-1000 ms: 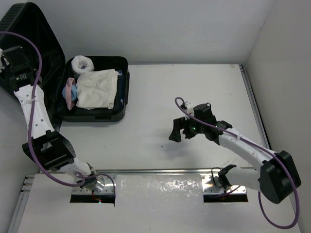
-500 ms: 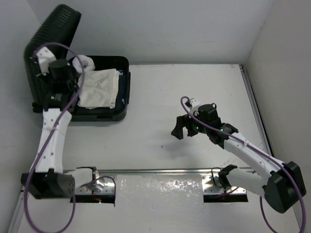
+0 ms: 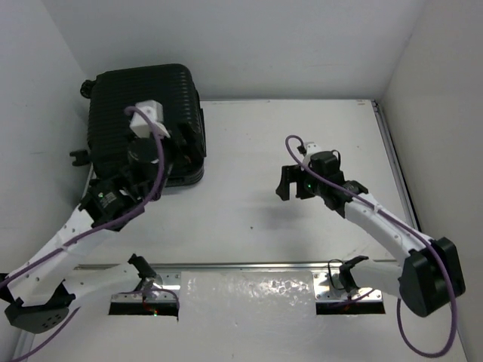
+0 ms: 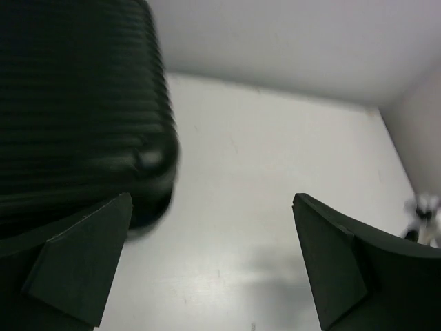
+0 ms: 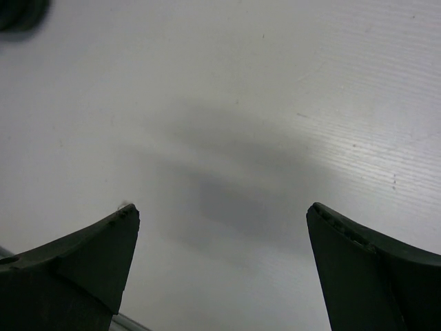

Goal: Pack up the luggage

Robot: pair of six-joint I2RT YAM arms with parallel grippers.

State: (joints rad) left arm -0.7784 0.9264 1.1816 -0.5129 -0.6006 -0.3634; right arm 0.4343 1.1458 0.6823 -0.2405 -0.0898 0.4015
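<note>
The luggage (image 3: 143, 98) is a big black ribbed suitcase lying shut at the back left of the table, with its contents hidden. My left gripper (image 3: 177, 147) hovers over its front right part, jaws wide apart and empty. In the left wrist view the luggage (image 4: 76, 117) fills the upper left, and bare table shows between the open left gripper (image 4: 210, 276). My right gripper (image 3: 290, 185) hangs open above the middle of the table, well apart from the luggage. Only white table lies between the right gripper (image 5: 220, 262) fingers.
White walls close in the table at the back, left and right. A metal rail (image 3: 249, 268) runs along the near edge by the arm bases. Small caster wheels (image 3: 79, 156) stick out on the suitcase's left side.
The suitcase lid swung down from upright to shut over the clothes. My left gripper let go, opened, and moved right and nearer. The right gripper drifted slightly to the right.
</note>
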